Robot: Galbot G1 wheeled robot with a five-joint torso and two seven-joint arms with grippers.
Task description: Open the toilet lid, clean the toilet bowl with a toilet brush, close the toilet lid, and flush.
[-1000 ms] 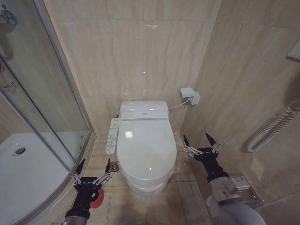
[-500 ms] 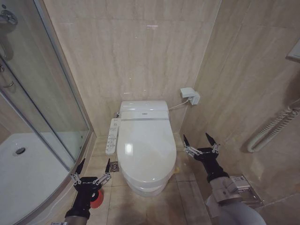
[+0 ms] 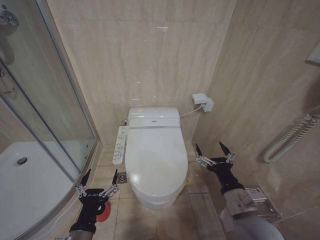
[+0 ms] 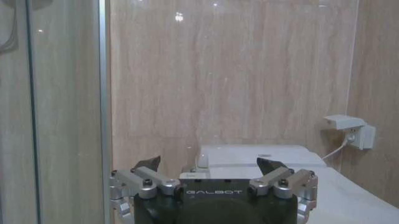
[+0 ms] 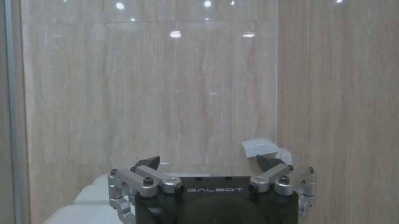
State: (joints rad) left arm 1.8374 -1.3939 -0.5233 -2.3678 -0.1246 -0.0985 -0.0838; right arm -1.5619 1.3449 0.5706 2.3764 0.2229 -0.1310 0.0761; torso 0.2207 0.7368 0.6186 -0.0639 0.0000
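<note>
The toilet lid (image 3: 156,161) is a glossy white oval lying shut over the toilet, so the toilet bowl is hidden beneath it. My left gripper (image 3: 100,177) hangs open to the left of the toilet's front, above a red holder (image 3: 104,212) on the floor; the toilet brush handle is hidden. My right gripper (image 3: 213,149) stands open to the right of the lid, level with its middle. Neither holds anything. In the left wrist view the open left gripper (image 4: 212,165) faces the toilet's rear housing (image 4: 262,156). The right wrist view has the open right gripper (image 5: 212,164) facing the back wall.
A white side control panel (image 3: 120,145) sticks out on the toilet's left. A glass shower enclosure (image 3: 45,115) with a white tray (image 3: 25,185) fills the left. A wall socket box (image 3: 203,102) sits right of the toilet; a coiled hose (image 3: 292,137) hangs on the right wall.
</note>
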